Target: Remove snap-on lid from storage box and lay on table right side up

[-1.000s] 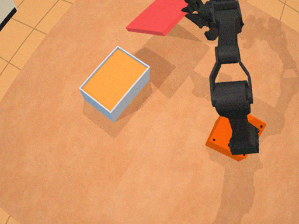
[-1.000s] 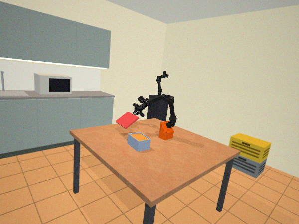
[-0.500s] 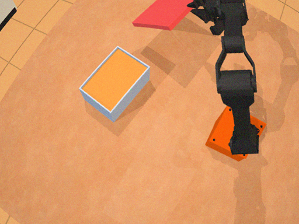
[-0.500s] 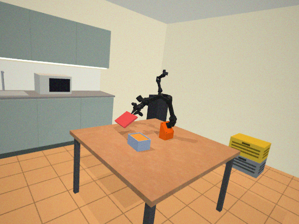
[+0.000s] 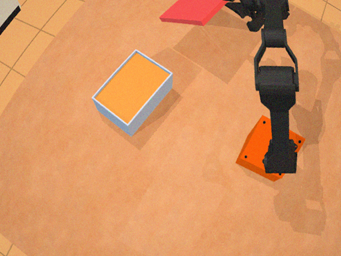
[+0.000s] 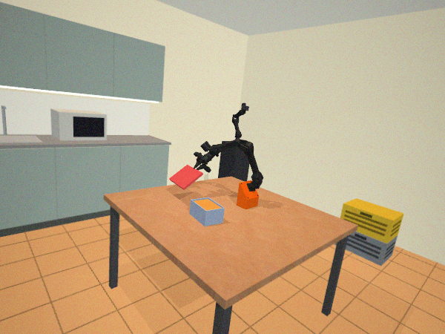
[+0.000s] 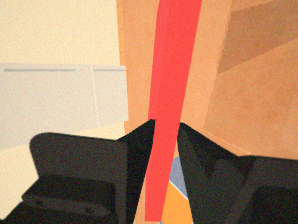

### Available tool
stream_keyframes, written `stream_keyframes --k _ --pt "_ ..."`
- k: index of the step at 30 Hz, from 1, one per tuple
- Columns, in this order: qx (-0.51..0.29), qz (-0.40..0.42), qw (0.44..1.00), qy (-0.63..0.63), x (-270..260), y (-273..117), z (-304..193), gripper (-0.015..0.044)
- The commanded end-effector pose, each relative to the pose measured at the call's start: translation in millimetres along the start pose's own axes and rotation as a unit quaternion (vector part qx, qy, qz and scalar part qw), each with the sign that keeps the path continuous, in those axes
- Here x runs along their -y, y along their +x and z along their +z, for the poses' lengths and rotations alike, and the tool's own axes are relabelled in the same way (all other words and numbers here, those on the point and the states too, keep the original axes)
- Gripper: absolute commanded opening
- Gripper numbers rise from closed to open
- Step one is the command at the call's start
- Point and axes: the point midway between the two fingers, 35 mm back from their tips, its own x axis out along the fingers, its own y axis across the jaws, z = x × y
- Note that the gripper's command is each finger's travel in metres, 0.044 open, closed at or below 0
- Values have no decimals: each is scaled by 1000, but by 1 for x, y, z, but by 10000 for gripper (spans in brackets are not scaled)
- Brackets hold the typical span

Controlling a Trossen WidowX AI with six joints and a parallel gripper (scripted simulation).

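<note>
The red lid [image 5: 197,5] [image 6: 185,177] [image 7: 177,50] is off the box, held in the air at the far end of the table, clearly tilted. Its broad face looks plain; I cannot tell surely which side that is. My gripper [image 5: 225,1] [image 6: 195,168] [image 7: 166,126] is shut on one edge of the lid, with a finger on each face. The light-blue storage box [image 5: 151,105] [image 6: 212,217] [image 7: 178,172] stands upright and open on the table, with an orange surface inside its rim. The lid is apart from the box, beyond it.
The orange block [image 5: 255,146] [image 6: 246,200] under the arm's base stands on the wooden table [image 5: 166,211] [image 6: 237,256], to the right of the box. The lid's shadow falls on the table between the box and the far end. Kitchen cabinets stand beyond the left side.
</note>
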Motion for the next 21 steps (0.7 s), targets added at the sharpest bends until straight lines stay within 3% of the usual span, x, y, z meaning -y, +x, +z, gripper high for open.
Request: stream_keyframes --k 1,21 --pt "-3 5 1000 -4 -2 -1 4 0" --pt "-3 5 1000 -4 14 11 -1 0"
